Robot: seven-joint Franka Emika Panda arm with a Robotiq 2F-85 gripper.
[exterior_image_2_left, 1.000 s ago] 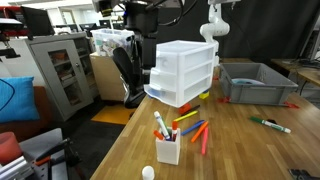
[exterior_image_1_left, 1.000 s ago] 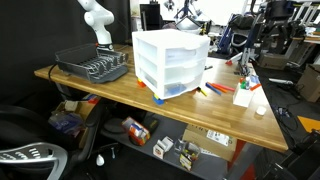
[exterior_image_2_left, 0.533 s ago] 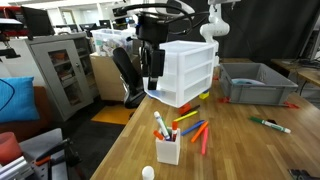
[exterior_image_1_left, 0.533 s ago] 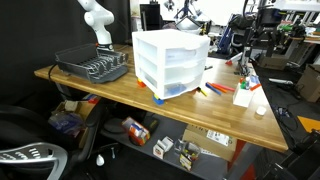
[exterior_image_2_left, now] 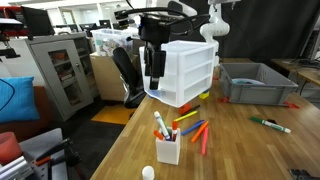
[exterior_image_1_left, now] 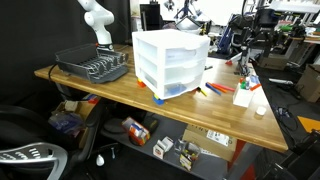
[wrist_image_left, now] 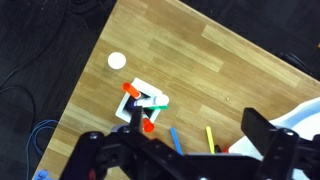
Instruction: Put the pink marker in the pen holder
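Pink marker [exterior_image_2_left: 160,124] appears to stand in the pen holder [exterior_image_2_left: 167,150], its reddish tip poking up among other pens, though the colour is too small to be sure of. The holder sits near the edge of a wood-grain worktop [exterior_image_2_left: 250,150]. In the wrist view a small white round object [wrist_image_left: 118,61] lies at the holder's 10 o'clock and loose markers [wrist_image_left: 176,141] at its 4 o'clock. The gripper [exterior_image_2_left: 152,75] hangs high above, at the holder's 12 o'clock in an exterior view, jaws spread wide and empty. A white drawer unit [exterior_image_2_left: 186,72] and a gray bin [exterior_image_2_left: 255,82] stand farther along. Cabinets and an office chair [exterior_image_2_left: 125,70] fill the busy lab behind.
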